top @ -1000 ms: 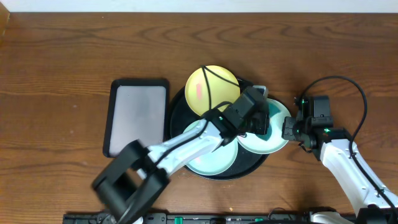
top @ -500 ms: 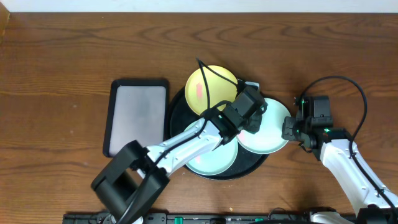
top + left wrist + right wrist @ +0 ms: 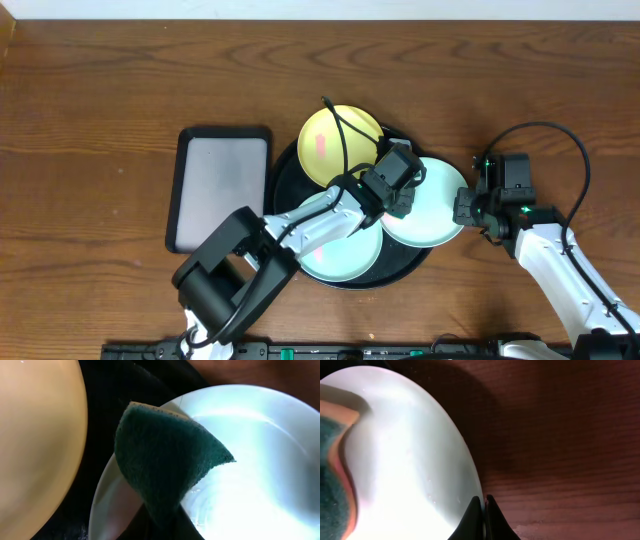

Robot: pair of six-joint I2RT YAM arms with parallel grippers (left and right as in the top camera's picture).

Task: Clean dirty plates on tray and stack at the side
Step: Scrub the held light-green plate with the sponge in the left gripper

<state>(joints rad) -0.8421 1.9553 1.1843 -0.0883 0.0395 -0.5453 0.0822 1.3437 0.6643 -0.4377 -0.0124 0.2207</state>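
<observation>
The round black tray (image 3: 288, 175) holds three plates. A pale yellow plate (image 3: 325, 140) with a pink smear lies at the back, also in the left wrist view (image 3: 35, 440). A mint green plate (image 3: 335, 258) lies at the front. A second mint green plate (image 3: 435, 215) sits at the tray's right, over its rim. My right gripper (image 3: 462, 208) is shut on this plate's right rim (image 3: 481, 505). My left gripper (image 3: 400, 195) is shut on a green sponge (image 3: 165, 462) and presses it on this plate's left part (image 3: 250, 460). The sponge shows in the right wrist view (image 3: 335, 470).
A smaller rectangular black tray with a grey inside (image 3: 220, 188) lies left of the round tray. Bare wooden table (image 3: 100, 120) surrounds both. A black cable (image 3: 340, 125) crosses over the yellow plate.
My left gripper has drawn the sponge leftward across the right green plate. The right gripper and the plate have stayed still.
</observation>
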